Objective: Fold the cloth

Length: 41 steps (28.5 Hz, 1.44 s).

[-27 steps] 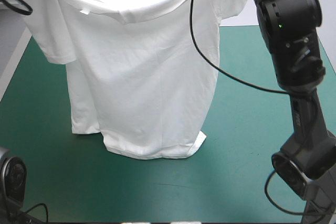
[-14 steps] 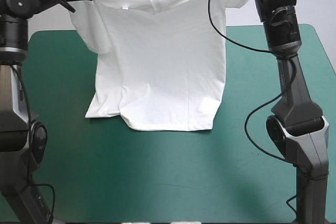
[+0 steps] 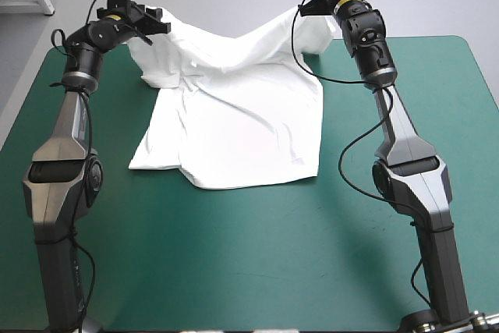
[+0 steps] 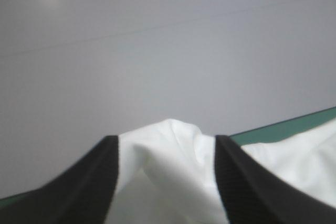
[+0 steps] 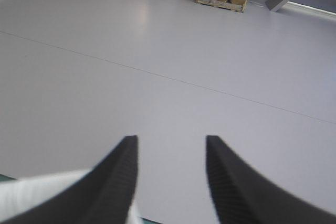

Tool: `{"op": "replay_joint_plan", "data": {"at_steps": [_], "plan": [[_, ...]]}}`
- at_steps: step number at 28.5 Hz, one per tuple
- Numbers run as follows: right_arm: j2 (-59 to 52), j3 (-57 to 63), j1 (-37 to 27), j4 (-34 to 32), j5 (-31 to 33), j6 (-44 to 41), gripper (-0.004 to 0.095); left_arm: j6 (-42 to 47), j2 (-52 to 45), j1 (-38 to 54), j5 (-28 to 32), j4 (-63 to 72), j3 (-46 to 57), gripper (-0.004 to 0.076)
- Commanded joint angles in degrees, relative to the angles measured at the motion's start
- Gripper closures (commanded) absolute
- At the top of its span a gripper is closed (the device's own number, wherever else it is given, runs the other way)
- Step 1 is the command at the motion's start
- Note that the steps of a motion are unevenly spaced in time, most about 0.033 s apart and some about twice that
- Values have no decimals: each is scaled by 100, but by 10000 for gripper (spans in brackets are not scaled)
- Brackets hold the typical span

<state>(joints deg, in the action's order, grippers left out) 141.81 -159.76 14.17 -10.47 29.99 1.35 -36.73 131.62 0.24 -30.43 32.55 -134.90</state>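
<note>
Both jaws gape; T-shirt [image 3: 234,115] bunches between left jaws, beside right jaws.

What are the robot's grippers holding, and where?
Nothing looks clamped: both stand open. The T-shirt has its far edge bunched inside the left gripper and lying beside the right gripper; the rest lies on the table.

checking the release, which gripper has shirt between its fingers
The left gripper: the white T-shirt bunches between its open fingers. The right gripper, also open, has none between its fingers, only cloth beside one.
</note>
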Motion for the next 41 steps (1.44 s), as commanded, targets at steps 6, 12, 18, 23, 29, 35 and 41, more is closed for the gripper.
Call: {"op": "replay_joint_plan", "data": {"at_steps": [6,12,18,23,29,35,41], "plan": [[-722,-178,-55,-16,48,-135,101,-31,-444,4,209,374,-172,76],[-1339,-178,-55,-16,2009,-135,145,633,-1274,89,-1699,-153,-172,76],[-1857,-149,-55,180,3778,-513,194,2136,-2069,89,-2915,-1075,-172,76],[-2446,385,-55,1126,3778,-457,276,2467,-2403,76,-3857,-1126,-172,76],[-3624,2393,-55,1701,3778,-210,282,2769,-2986,76,-4337,-1460,336,76],[-5237,5389,-55,1592,3766,76,282,2586,-4085,76,-4325,-2551,2214,76],[-6027,7267,-55,1776,3766,271,284,2411,-4563,76,-3752,-2530,4401,76]]}}
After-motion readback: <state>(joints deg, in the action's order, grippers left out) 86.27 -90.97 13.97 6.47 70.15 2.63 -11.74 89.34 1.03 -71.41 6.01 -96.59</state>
